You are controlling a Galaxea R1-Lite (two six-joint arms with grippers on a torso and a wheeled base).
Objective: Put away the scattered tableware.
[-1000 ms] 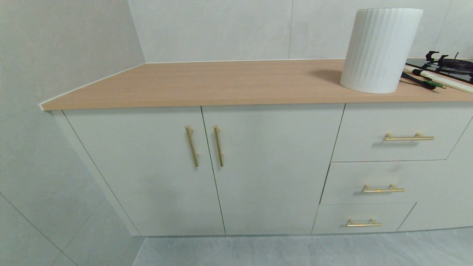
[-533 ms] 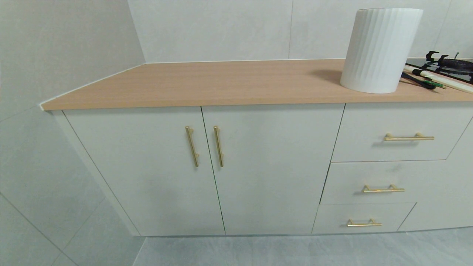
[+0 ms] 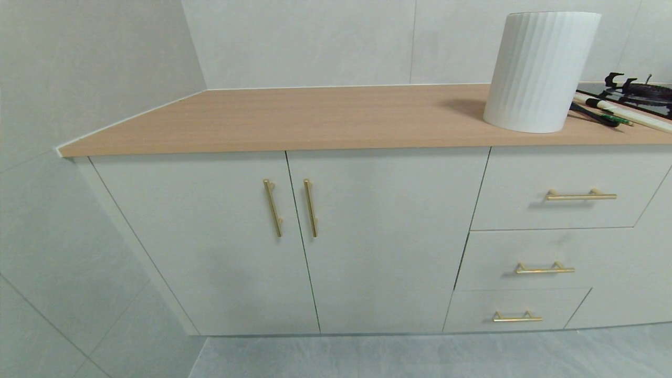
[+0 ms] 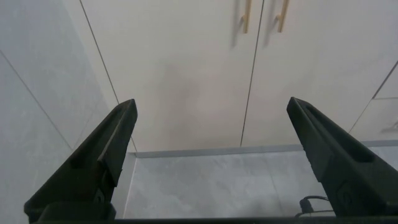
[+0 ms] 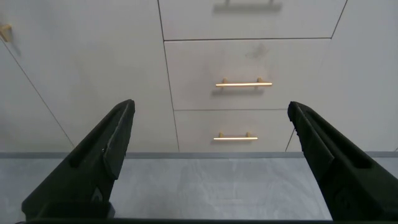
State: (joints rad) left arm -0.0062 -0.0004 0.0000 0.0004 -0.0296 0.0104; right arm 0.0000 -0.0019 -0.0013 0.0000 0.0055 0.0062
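Around the cabinet, pale grey tiled walls (image 3: pixel 304 42) meet in a corner at the left, and a grey tiled floor (image 3: pixel 420 357) runs along the base.

Cabinet (image 3: pixel 388 241): pale fronts, all shut. Two doors on the left, three stacked drawers (image 3: pixel 525 252) on the right.

Surface (image 3: pixel 294 118): light wood grain, running from the left corner to the right edge of the head view.

White ribbed container (image 3: pixel 541 71): tall, upright, on the right part of the surface, near its front edge.

Black stove grate (image 3: pixel 638 90): at the far right, behind the container.

Tableware: a pale stick (image 3: pixel 638 117) and a dark utensil (image 3: pixel 593 114) lie flat on the surface just right of the container, in front of the grate; what kind of utensil, cannot tell.

Gold handles (image 3: pixel 273 207): upright bars on the doors, level bars on the drawers.

Left jaws: spread wide, nothing between them, low before the doors and floor. Right jaws: spread wide, nothing held, low before the drawers.
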